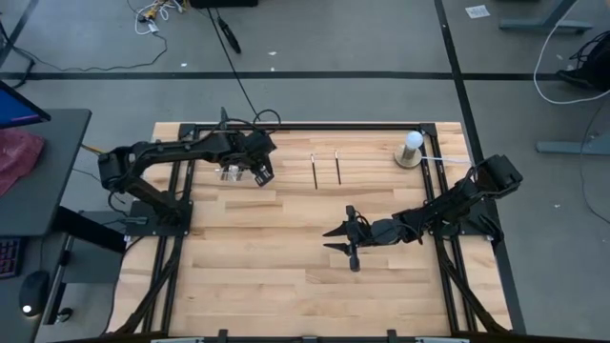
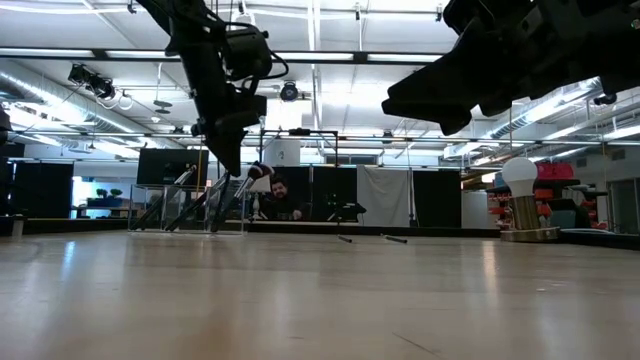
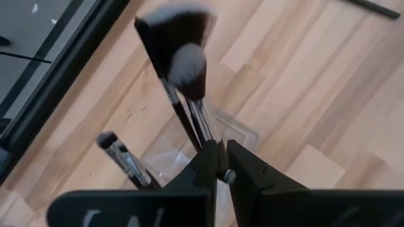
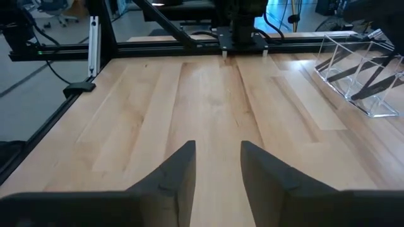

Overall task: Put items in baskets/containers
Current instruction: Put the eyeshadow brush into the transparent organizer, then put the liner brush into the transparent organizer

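We are finding no readable text, label, brand, number or sign anywhere; nothing on the table or in the room is showing legible writing.

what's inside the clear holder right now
Several dark-handled brushes stand tilted inside the clear holder. The left gripper covers their lower ends, so the exact count stays unclear.

Tabletop [image 1: 286,257]: pale wood planks w/ visible grain, smooth satin finish. Holder [image 4: 353,69]: clear glossy plastic, see-through. Brushes [image 3: 183,69]: soft fluffy bristles, dark w/ white tips, shiny metal ferrules, dark handles. Left tool [image 3: 222,173] & right tool [image 4: 218,170]: matt black plastic-looking fingers. Frame [image 1: 315,126]: black metal rails.
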